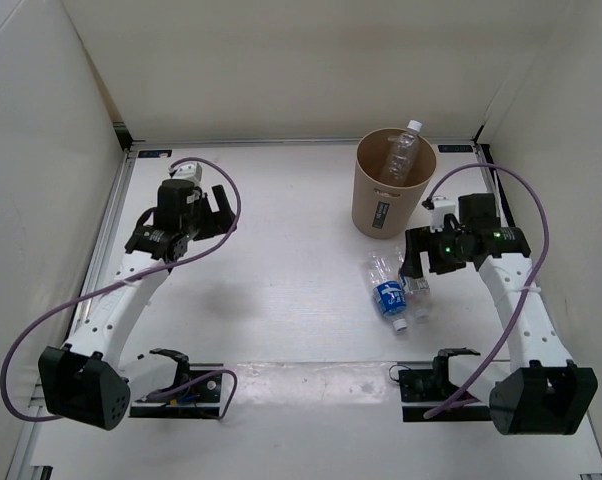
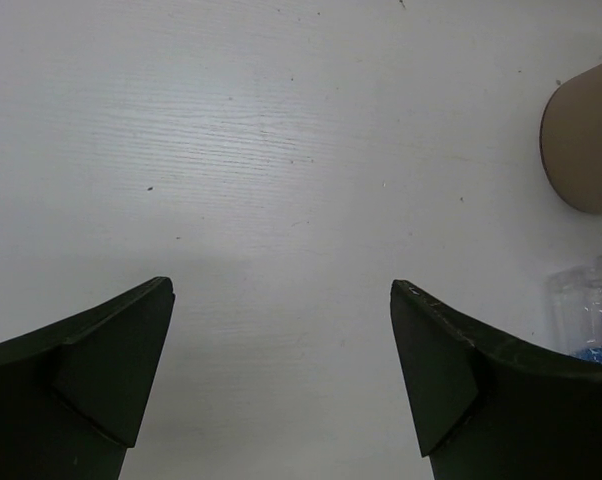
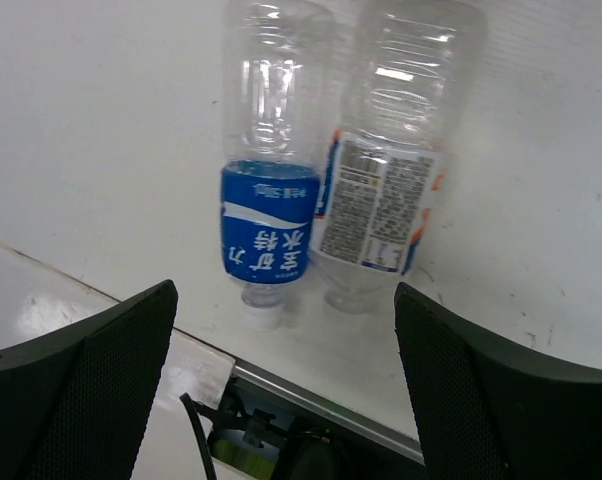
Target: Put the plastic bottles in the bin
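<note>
From above, your tan round cardboard bin [image 1: 381, 210] stands near the worktop's [image 1: 281, 290] far right corner, with a slim clear white-capped bottle [image 1: 401, 150] leaning upright inside.

Left wrist: the left gripper [image 2: 281, 300] gapes wide over bare worktop, seemingly idle.

Right wrist: the right gripper [image 3: 283, 310] spreads wide over the clear blue-labelled bottle [image 3: 266, 205] and the clear white-labelled bottle [image 3: 386, 190]. They lie touching and parallel, caps toward the near edge, probably lined up for a crosswise grasp.

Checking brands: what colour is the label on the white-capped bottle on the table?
Blue label with white lettering; right wrist view.
</note>
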Controlling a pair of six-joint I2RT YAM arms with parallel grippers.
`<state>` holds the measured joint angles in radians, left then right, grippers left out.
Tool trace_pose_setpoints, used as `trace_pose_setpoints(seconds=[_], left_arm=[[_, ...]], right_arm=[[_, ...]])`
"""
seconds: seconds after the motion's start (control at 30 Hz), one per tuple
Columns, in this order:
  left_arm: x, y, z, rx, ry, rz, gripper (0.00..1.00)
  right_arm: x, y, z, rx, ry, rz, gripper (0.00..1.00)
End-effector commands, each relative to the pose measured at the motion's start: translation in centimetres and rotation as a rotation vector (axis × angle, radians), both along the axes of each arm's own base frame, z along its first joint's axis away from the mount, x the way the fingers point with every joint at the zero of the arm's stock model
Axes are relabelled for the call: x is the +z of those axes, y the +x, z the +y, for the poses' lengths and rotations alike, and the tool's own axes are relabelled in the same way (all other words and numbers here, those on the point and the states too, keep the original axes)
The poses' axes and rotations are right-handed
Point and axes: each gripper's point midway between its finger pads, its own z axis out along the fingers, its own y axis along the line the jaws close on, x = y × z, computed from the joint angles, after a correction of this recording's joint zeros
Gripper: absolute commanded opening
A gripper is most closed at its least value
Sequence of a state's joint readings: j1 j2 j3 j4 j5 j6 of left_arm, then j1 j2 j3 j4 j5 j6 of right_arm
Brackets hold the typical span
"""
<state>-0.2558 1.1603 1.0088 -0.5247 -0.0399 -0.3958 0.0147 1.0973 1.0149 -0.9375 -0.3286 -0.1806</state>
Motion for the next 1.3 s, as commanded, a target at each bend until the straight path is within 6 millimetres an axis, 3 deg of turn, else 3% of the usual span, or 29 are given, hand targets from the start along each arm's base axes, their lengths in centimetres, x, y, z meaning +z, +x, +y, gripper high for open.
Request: trace_pose_setpoints(seconds=[0.0,0.3,0.57,0.77,1.13,1.17,1.27], left_arm=[[0.5,-0.9,0.6,-0.007,0.019,-0.019,1.0],[-0.5,-2.3,1.4,0.006,0.05,0.007,1.0],[-1.2,-3.0,1.8,0.023,0.056,0.016,1.0],[-1.9,-3.1,2.4,0.045,0.074,0.029,1.0],[-2.9,-1.7,4.0,0.153,-0.005,0.05,1.0],[-2.9,-1.7,4.0,0.157,-0.011,0.05,1.0],[-3.4,-1.5,4.1,0.177,-0.031,0.059,1.0]], right_arm=[[-0.2,-0.4,1.5,0.041,0.022,0.003,0.9],[-2.6,0.8,0.2,-0.065,0.024,0.141,0.9],[-4.3,1.9,-3.0,-0.187,-0.036,0.241,0.9],[-5.1,2.8,-4.9,-0.153,-0.131,0.273,0.9],[-5.7,4.0,-3.2,-0.054,-0.158,0.265,0.9],[-5.9,3.9,-2.3,-0.02,-0.161,0.273,0.9],[-6.3,4.0,-2.7,-0.026,-0.159,0.3,0.9]])
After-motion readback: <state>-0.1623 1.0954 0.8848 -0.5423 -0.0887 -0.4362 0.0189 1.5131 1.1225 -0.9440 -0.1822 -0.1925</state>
